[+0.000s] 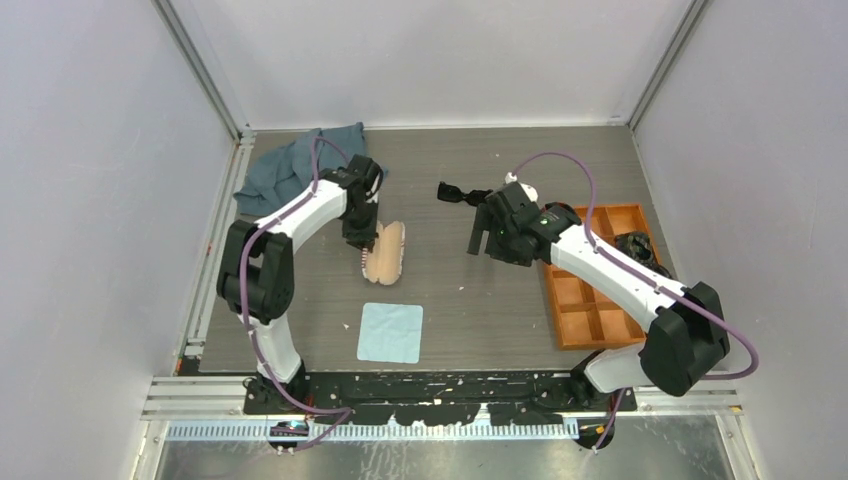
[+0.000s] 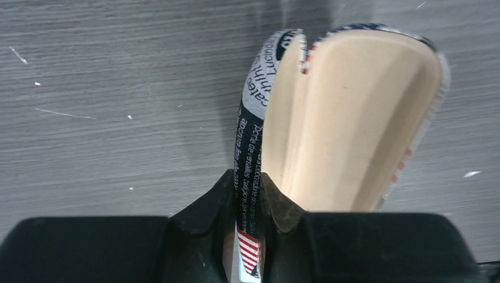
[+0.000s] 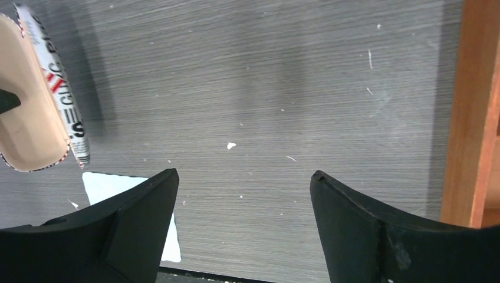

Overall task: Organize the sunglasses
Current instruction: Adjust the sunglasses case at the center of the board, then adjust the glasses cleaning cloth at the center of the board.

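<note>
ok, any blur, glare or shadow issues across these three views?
Top external: even light, no glare, sunglasses small but distinct. Left wrist: patterned case sharp, left gripper near-black and soft. Right wrist: right gripper dark without detail, broad soft shadow on the table.

The top camera looks down on the whole table. The left wrist camera sits right by the case, behind the left gripper. The right one sees it too.
</note>
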Tool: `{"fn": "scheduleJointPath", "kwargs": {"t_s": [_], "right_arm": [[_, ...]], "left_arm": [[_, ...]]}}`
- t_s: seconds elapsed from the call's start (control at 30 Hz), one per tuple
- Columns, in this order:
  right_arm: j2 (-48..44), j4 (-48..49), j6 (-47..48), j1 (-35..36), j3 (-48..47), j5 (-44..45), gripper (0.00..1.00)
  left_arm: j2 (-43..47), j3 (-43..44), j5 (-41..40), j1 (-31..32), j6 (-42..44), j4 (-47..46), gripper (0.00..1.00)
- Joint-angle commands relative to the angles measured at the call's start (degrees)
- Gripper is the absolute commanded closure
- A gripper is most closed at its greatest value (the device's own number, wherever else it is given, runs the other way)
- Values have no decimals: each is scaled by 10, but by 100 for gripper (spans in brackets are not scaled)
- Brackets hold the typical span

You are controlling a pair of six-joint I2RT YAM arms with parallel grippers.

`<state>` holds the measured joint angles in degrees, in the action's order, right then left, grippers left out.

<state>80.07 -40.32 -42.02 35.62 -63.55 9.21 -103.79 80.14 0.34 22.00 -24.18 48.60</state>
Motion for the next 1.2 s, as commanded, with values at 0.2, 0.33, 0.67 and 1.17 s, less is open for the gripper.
{"fn": "scheduleJointPath", "kwargs": {"t_s": [0.2, 0.33, 0.67, 1.17], "right_arm": [[-53, 16, 18, -17, 36, -26, 12], [-64, 16, 18, -17, 50, -32, 12], [-48, 71, 39, 55, 81, -59, 16], [53, 196, -100, 270, 108, 14, 19]], "left_arm": [[-55, 54, -72, 1, 136, 36, 69], [-53, 72, -75, 1, 133, 45, 33], [148, 43, -31, 4, 78, 62, 26], [525, -374, -40, 79, -264, 78, 32]]}}
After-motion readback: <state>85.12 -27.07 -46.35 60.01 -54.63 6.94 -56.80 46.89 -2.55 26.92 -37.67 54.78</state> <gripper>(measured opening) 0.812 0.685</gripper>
